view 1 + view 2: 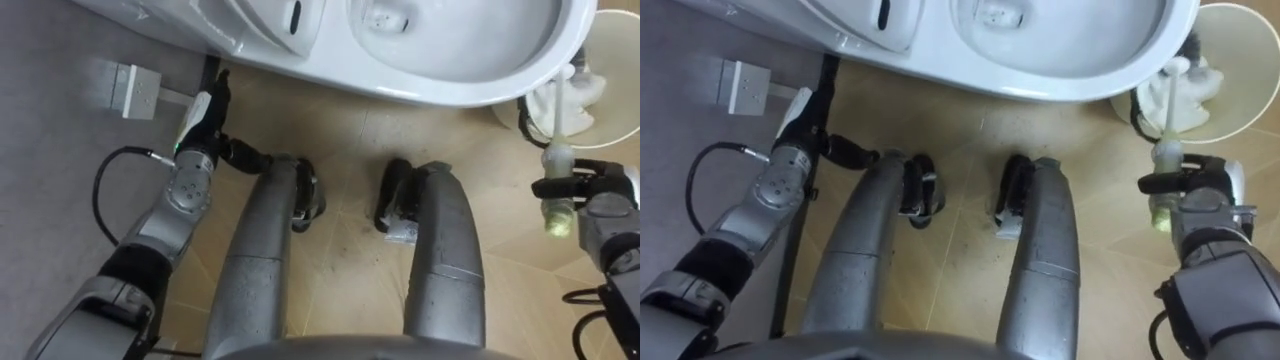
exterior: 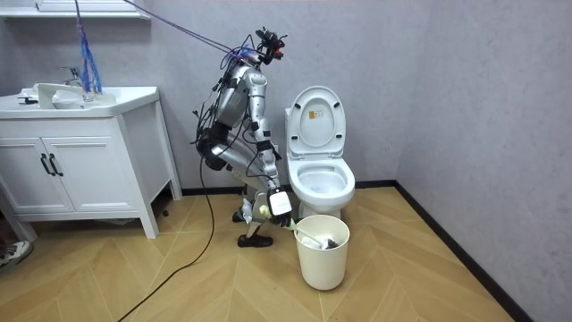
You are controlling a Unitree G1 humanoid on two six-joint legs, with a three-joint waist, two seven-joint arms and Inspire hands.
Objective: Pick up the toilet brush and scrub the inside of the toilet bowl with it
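I stand bent over just beside the white toilet (image 1: 450, 40), whose lid (image 2: 317, 116) is up and whose bowl (image 2: 323, 183) is open. My right hand (image 1: 590, 195) is shut on the toilet brush handle (image 1: 560, 120), a white shaft with a yellow-green grip end. The brush's dark grey head (image 1: 552, 98) points down into a cream bin (image 1: 620, 70) standing on the floor beside the bowl. In the room view that bin (image 2: 322, 255) sits before the toilet with the brush (image 2: 308, 237) inside. My left hand (image 1: 203, 115) hangs idle near the toilet's base, fingers straight.
A white box (image 1: 130, 90) is fixed on the grey wall at my left. A white vanity with a sink (image 2: 80, 152) stands at the room view's left. Wooden floor (image 2: 179, 286) spreads behind me; grey walls close in behind and beside the toilet.
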